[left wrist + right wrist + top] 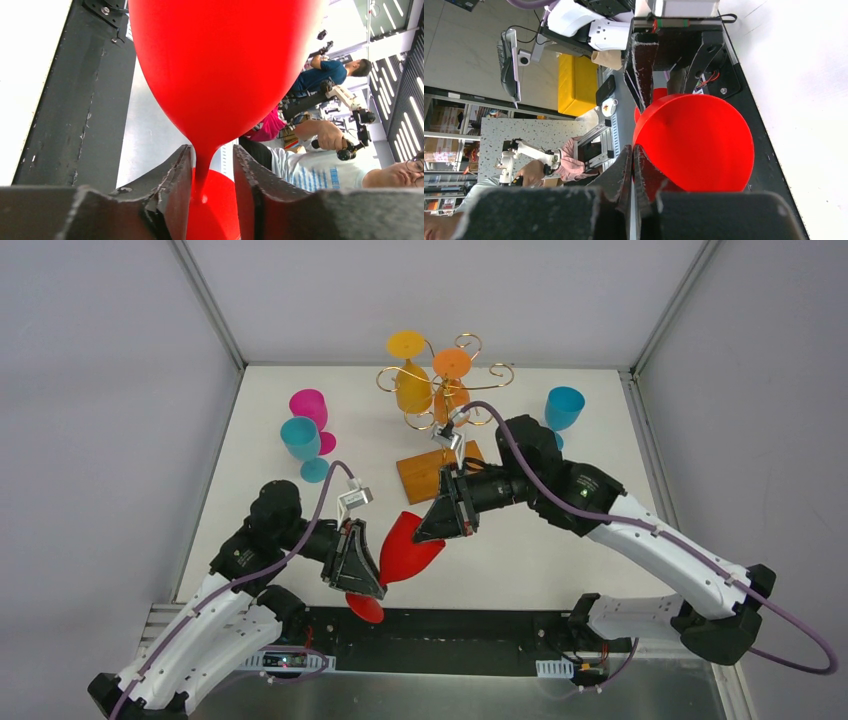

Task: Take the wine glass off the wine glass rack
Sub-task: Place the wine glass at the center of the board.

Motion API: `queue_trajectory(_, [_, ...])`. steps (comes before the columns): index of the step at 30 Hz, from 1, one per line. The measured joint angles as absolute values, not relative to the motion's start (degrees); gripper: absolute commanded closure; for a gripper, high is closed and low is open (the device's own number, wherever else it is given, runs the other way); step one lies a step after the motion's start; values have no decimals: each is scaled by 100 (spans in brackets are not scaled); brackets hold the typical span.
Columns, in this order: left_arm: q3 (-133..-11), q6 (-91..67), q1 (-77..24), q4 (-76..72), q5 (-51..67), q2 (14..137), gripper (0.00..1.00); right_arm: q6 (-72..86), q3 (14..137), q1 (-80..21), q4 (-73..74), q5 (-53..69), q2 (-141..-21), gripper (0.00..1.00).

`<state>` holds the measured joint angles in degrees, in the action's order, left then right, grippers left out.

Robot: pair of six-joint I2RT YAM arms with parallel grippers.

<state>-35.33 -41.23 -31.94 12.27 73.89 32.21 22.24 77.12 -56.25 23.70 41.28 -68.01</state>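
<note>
The left tool (212,155) stands with its jaws apart on either side of the stem of the red wine glass (220,65), with a gap showing on one side. The right tool (632,152) is pressed together on the wall of the bowl at its rim. The glass hangs over the near edge of the table (560,550), well apart from the wine glass rack (440,390), its long axis tilted with the foot toward the left arm and the mouth toward the right. Only the top view shows this lie, and only the wrist views show the stem gap and the rim pinch.
</note>
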Motion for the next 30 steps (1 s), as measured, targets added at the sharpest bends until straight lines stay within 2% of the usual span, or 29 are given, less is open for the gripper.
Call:
queue_trajectory(2, [-3546, -4112, -3194, 1236, 7334, 3262, 53, 2235, 7625, -5629, 2349, 4147, -6764, 100])
queue_trajectory(6, [-3577, -4086, -3194, 1249, 7262, 3304, 45, 2233, 7443, -5594, 2349, 4136, -6617, 100])
queue_trajectory(16, [-3706, -3922, -3194, 1321, 6904, 3489, 44, 1872, 7063, -5369, 3138, 3557, -5747, 100])
queue_trajectory(25, [-3813, -3586, -3194, 1559, 6187, 3780, 44, 1518, 6847, -5030, 4119, 1295, -5041, 100])
queue_trajectory(30, [-3813, -3413, -3194, 1728, 5802, 3920, 44, 1424, 6733, -4574, 4447, -38, -5074, 100])
